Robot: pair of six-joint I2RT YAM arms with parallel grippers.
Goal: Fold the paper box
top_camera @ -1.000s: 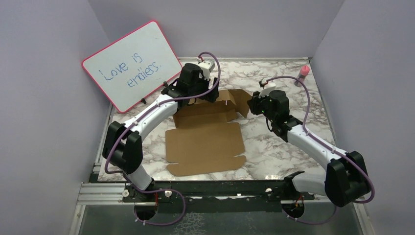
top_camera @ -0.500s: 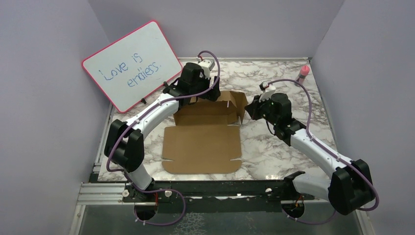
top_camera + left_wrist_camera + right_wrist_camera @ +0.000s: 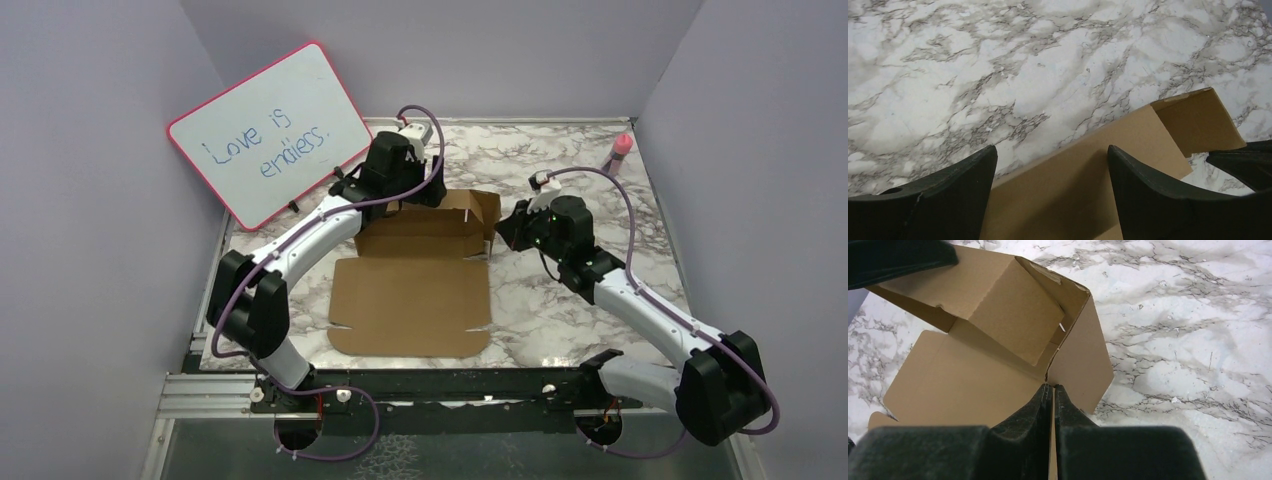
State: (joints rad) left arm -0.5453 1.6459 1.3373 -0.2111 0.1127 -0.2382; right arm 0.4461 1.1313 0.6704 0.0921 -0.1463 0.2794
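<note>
Broadly, the marbled surface (image 3: pixel 560 320) spans the floor between lilac walls. A pink-framed whiteboard (image 3: pixel 270 130) leans at the far-left corner, with "Love is endless." handwritten on it in blue.

Around the middle of the surface lies the paper box (image 3: pixel 410 300), brown corrugated cardboard, half formed. A wide flat panel lies toward the arm bases. Beyond it the far part has its back wall and right side wall raised, and a flap is turned inward at the far-right corner.

The left tool (image 3: pixel 1050 150) hangs over the back wall with its fingers (image 3: pixel 948 190) wide apart and the cardboard edge running between them. Whether either finger touches the cardboard cannot be told.

The right tool (image 3: pixel 1053 386) is at the box's right side. It is pressed together on the thin upright edge of the side wall, with a sliver of cardboard showing between its two halves.

Smallest, a pink-capped item (image 3: pixel 620 150) stands at the far-right corner, well apart from the box.
</note>
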